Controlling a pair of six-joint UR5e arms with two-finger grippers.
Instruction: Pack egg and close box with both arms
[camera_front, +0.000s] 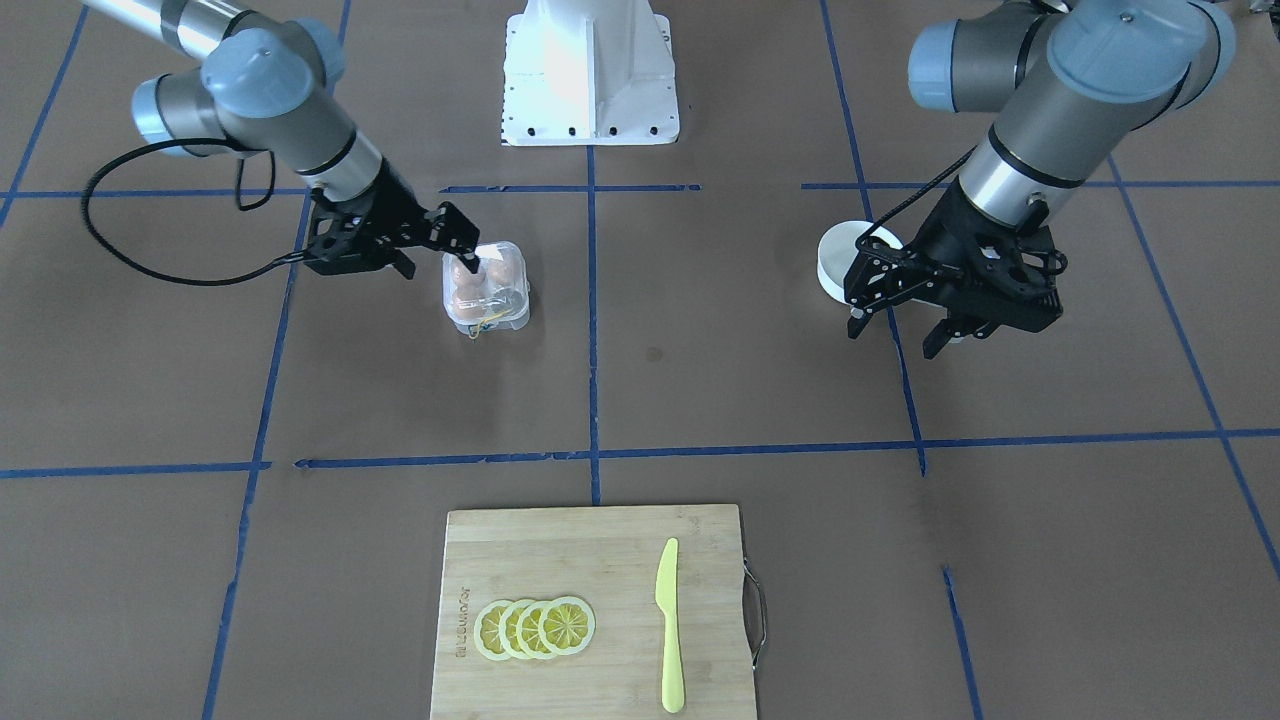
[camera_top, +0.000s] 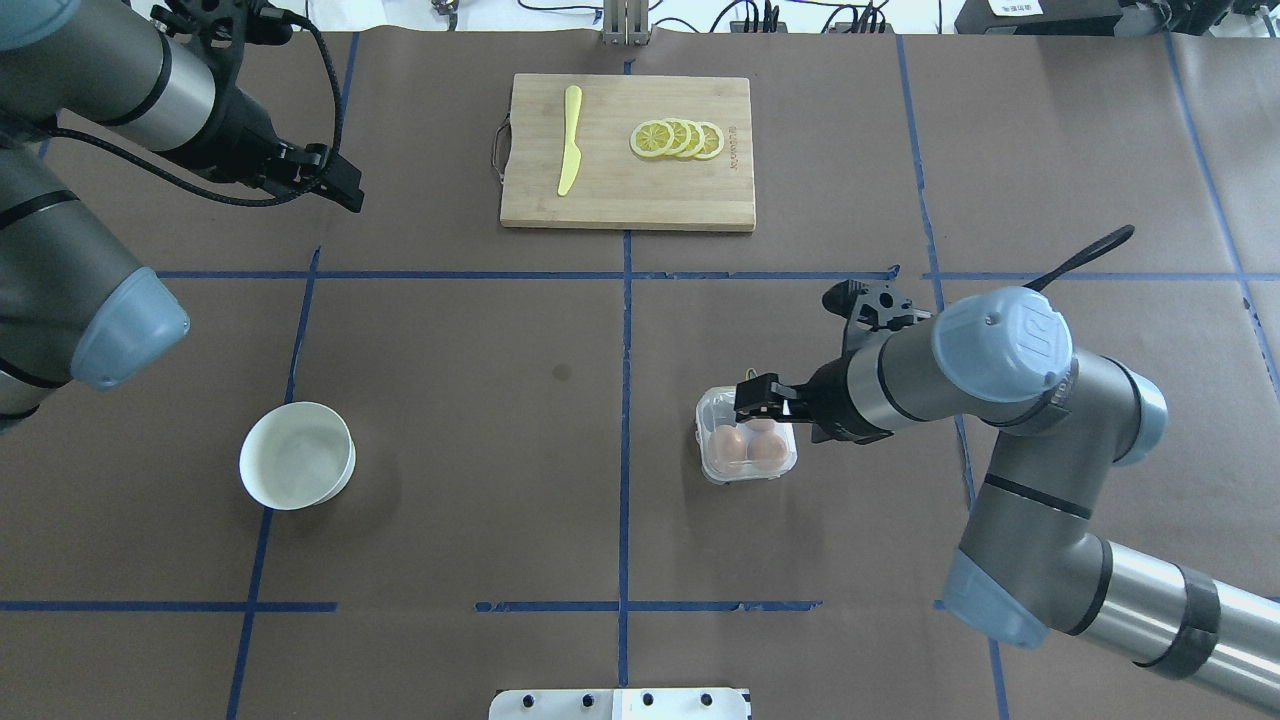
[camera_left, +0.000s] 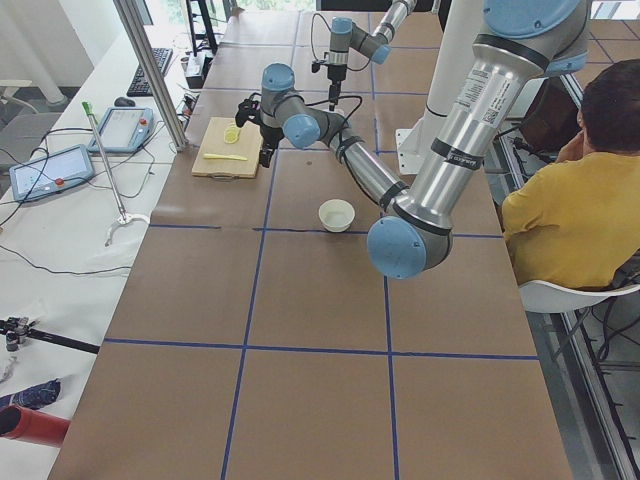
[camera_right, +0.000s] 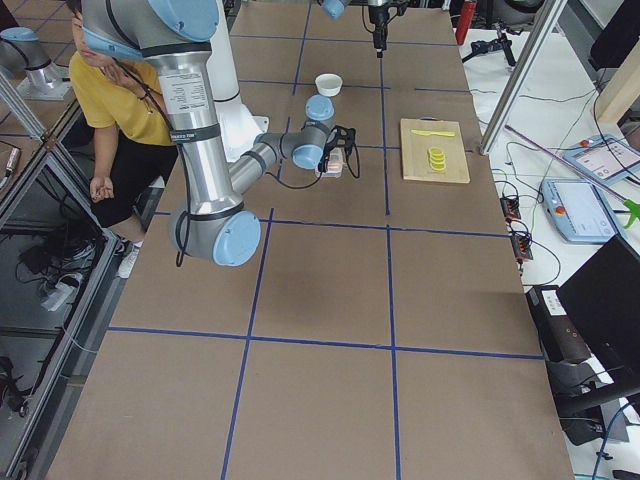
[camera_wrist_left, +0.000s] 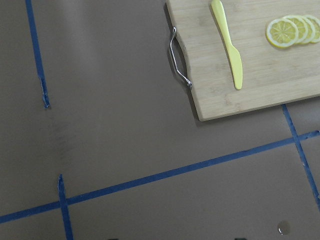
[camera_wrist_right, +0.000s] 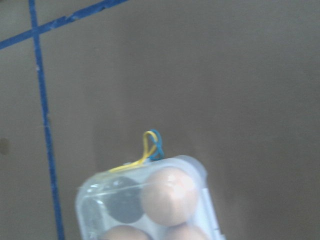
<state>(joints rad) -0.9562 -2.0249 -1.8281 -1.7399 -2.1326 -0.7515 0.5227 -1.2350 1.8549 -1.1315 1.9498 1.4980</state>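
The clear box (camera_top: 748, 437) stands right of the table's centre and shows in the front view (camera_front: 487, 286) too. Three brown eggs (camera_top: 750, 443) lie in it; I cannot single out the task's egg. In the right wrist view the eggs (camera_wrist_right: 167, 196) show through clear plastic, one cell is dark and a yellow thread (camera_wrist_right: 146, 145) sits at the box's edge. My right gripper (camera_top: 762, 395) is over the box's far edge with its fingers wide open, tips at the lid (camera_front: 470, 262). My left gripper (camera_front: 897, 335) is open and empty, high above the table.
A white bowl (camera_top: 297, 468) stands empty at the left. A wooden cutting board (camera_top: 627, 190) with lemon slices (camera_top: 677, 139) and a yellow knife (camera_top: 569, 140) lies at the far edge. The white pedestal (camera_front: 590, 75) is at the robot's base. A person in yellow (camera_left: 565, 215) sits beside the table.
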